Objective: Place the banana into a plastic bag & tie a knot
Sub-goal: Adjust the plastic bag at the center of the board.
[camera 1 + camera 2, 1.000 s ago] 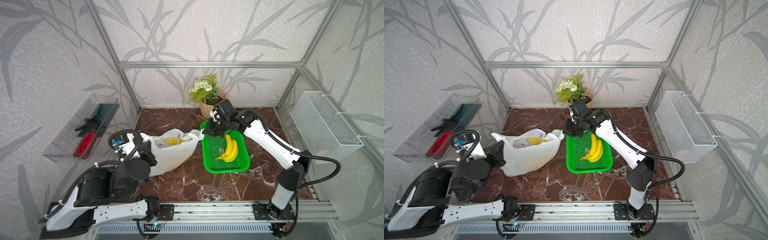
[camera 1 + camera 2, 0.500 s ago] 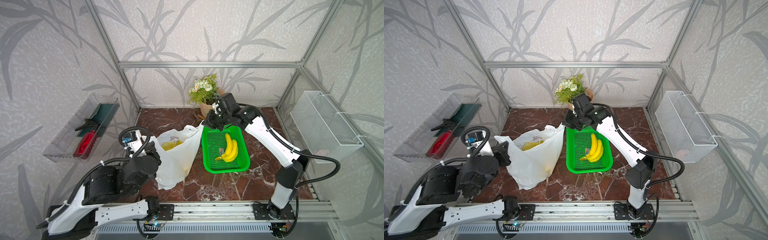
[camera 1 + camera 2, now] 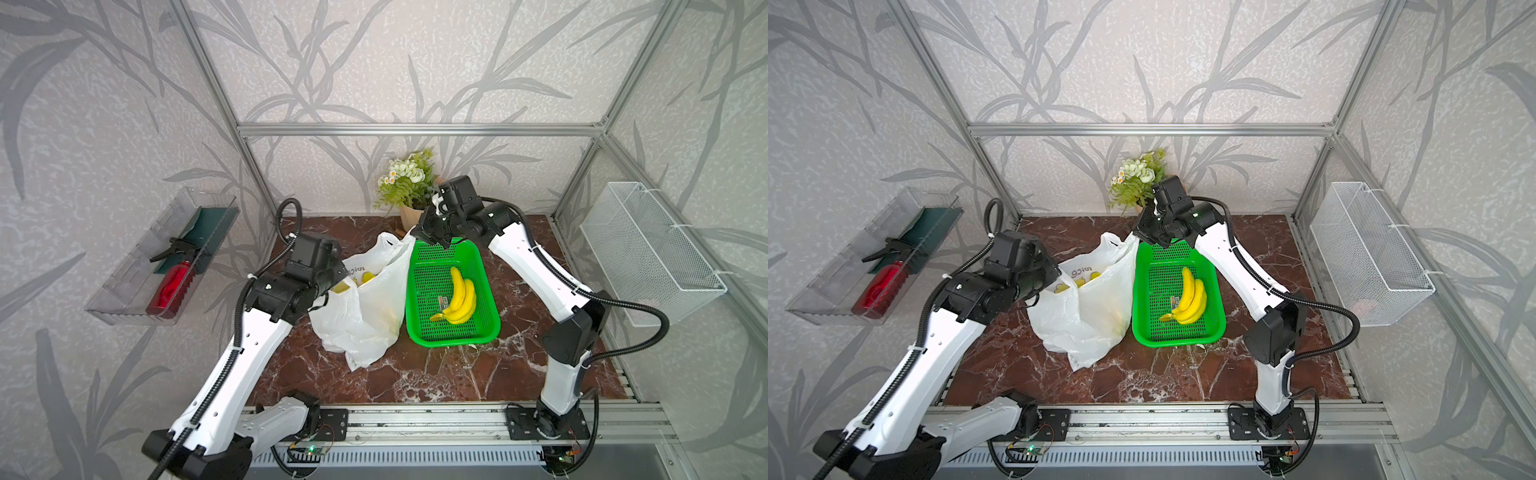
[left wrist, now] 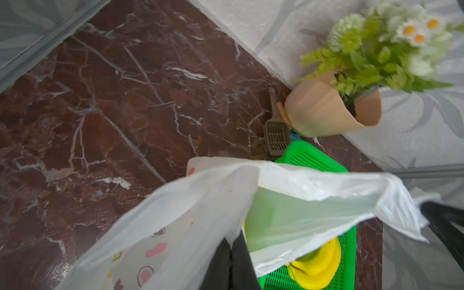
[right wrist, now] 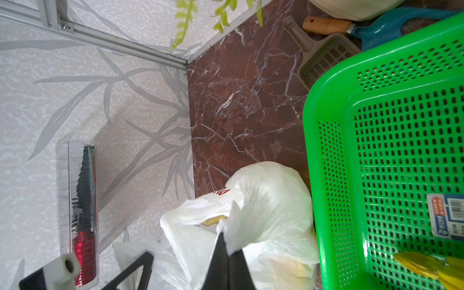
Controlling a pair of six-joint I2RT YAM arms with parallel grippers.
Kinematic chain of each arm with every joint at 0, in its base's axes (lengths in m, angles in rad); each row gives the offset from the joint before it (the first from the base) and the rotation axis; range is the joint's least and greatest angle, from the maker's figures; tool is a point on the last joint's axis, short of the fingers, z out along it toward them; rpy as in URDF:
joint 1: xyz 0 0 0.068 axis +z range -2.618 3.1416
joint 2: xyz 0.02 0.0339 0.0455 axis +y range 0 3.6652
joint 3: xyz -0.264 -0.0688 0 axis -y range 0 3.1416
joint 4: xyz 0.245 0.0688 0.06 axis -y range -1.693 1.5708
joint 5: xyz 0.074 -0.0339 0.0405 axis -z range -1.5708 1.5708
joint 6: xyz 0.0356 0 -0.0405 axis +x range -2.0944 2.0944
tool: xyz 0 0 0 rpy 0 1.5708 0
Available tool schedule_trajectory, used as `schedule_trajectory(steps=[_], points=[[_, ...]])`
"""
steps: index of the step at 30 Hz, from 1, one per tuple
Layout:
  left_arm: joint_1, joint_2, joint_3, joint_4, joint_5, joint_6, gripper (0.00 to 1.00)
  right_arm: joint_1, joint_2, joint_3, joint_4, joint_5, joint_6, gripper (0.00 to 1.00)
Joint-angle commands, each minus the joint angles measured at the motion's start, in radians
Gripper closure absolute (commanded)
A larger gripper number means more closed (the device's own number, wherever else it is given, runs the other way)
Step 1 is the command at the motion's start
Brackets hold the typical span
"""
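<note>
White plastic bag [image 3: 365,328] — pink hearts [image 4: 156,249], green basket [image 3: 432,266], yellow bananas [image 3: 459,297], white-veined maroon table [image 3: 415,374]

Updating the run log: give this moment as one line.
left fingers: shut on thin white printed plastic bag; right fingers: shut on bag; yellow banana bunch: in green perforated plastic basket

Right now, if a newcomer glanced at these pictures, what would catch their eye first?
The white plastic bag in the centre stands out, held up between the left gripper and right gripper, both shut on its top edges. Beside it, a bright green basket holds a bunch of bananas, with a potted flower plant behind.
</note>
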Motion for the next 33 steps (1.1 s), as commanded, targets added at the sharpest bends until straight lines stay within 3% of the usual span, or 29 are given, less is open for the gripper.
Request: schedule_trajectory(steps=[1,4,7,12,17,20,26,29,33], points=[[0.128,-0.020,0.044,0.062,0.170,0.047,1.00,0.000,-0.021,0.001,0.004,0.055,-0.020,1.00],[0.198,0.027,0.111,0.055,0.241,0.082,1.00,-0.011,-0.078,-0.026,-0.024,0.148,-0.031,1.00],[0.203,0.078,0.142,0.071,0.326,0.090,1.00,-0.047,-0.123,-0.070,-0.053,0.190,-0.045,1.00],[0.118,0.081,0.034,0.205,0.415,0.000,1.00,-0.142,-0.217,-0.232,-0.007,0.148,-0.060,1.00],[-0.058,0.160,0.036,0.321,0.405,-0.064,1.00,-0.229,-0.265,-0.260,-0.030,0.147,-0.113,1.00],[-0.114,0.230,0.076,0.360,0.396,-0.074,1.00,-0.301,-0.296,-0.266,-0.070,0.161,-0.136,1.00],[-0.133,0.343,0.175,0.378,0.428,-0.060,1.00,-0.420,-0.357,-0.282,-0.111,0.172,-0.174,1.00],[-0.141,0.387,0.203,0.401,0.459,-0.069,1.00,-0.436,-0.365,-0.291,-0.111,0.161,-0.185,1.00],[-0.122,0.400,0.247,0.320,0.413,-0.014,1.00,-0.423,-0.322,-0.291,-0.089,0.078,-0.192,1.00]])
